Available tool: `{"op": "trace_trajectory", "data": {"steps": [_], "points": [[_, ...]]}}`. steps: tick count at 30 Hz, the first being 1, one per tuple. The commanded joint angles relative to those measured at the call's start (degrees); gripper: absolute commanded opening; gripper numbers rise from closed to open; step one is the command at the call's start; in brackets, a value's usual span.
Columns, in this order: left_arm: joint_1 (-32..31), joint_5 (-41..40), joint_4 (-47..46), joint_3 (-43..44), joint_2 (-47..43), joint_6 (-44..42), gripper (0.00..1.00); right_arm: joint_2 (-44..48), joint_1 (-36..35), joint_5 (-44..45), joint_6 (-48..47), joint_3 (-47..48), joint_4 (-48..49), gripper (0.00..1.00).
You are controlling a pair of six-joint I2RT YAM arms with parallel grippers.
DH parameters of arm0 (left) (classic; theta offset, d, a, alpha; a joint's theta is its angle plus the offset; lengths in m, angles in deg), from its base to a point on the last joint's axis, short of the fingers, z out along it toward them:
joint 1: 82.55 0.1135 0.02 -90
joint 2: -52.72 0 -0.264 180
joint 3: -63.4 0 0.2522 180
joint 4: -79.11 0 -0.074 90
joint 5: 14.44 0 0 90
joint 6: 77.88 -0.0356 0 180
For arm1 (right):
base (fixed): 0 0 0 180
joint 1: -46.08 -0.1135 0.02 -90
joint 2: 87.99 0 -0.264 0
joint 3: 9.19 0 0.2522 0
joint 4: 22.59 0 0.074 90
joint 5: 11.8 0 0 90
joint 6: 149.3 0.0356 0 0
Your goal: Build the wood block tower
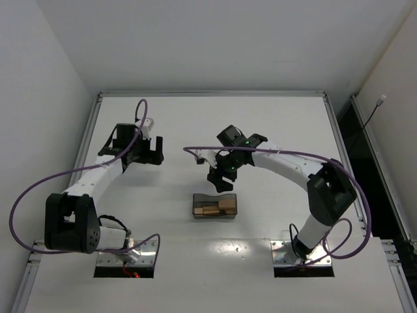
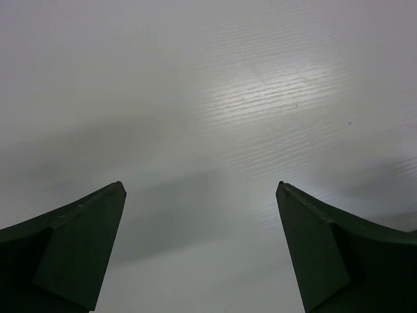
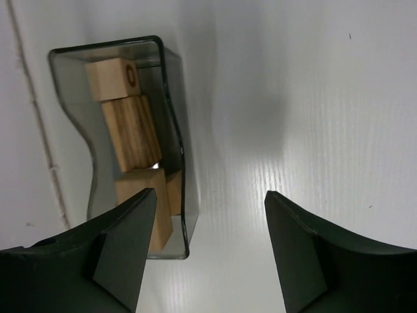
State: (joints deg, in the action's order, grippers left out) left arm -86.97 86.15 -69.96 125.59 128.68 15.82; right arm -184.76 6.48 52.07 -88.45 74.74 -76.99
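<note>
Wood blocks [image 3: 132, 134], light-brown, lying loose inside grey box [image 3: 172, 85] on desk [image 1: 273, 130], right claw [image 3: 210, 195] wide just beside box, left claw [image 2: 201, 188] wide, well apart

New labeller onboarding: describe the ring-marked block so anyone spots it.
Find the dark translucent box mid-table, below the right gripper. In the right wrist view, take the cube at the box's top end: only it shows a dark ring.

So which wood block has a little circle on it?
The wood block at the far end of the grey box, farthest from the right fingers; the others show no mark.
</note>
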Motion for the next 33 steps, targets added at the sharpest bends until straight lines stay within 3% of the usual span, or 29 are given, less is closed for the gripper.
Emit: {"op": "trace_trajectory", "data": {"steps": [1, 14, 21, 24, 25, 30, 33], "points": [[1.61, 0.57, -0.30, 1.06, -1.78, -0.01, 1.00, 0.09, -1.45, 6.35, 4.97, -3.89, 11.44, 0.64], [5.04, 2.86, 0.23, 3.25, 0.41, -1.07, 1.00, -8.16, -4.97, 3.64, 3.93, -5.57, 13.48, 0.57], [5.57, 3.38, 0.23, 3.78, 1.47, -1.07, 1.00, -13.34, -5.49, 3.10, 3.92, -1.37, 10.50, 0.35], [6.10, 3.38, 0.23, 4.31, 2.00, -1.59, 1.00, -14.67, -6.02, 3.81, 5.06, -0.12, 9.36, 0.18], [6.10, 3.38, 0.23, 4.31, 2.00, -1.60, 1.00, -15.37, -6.02, 4.50, 5.06, -0.12, 9.35, 0.03], [7.15, 3.38, 0.23, 4.31, 2.52, -1.60, 1.00, -12.31, -5.33, 7.93, 6.98, -0.99, 10.22, 0.00], [7.15, 0.93, -0.38, 4.31, 3.14, 1.21, 1.00, -6.08, -4.79, 16.26, 9.19, -2.84, 14.08, 0.00]]}}
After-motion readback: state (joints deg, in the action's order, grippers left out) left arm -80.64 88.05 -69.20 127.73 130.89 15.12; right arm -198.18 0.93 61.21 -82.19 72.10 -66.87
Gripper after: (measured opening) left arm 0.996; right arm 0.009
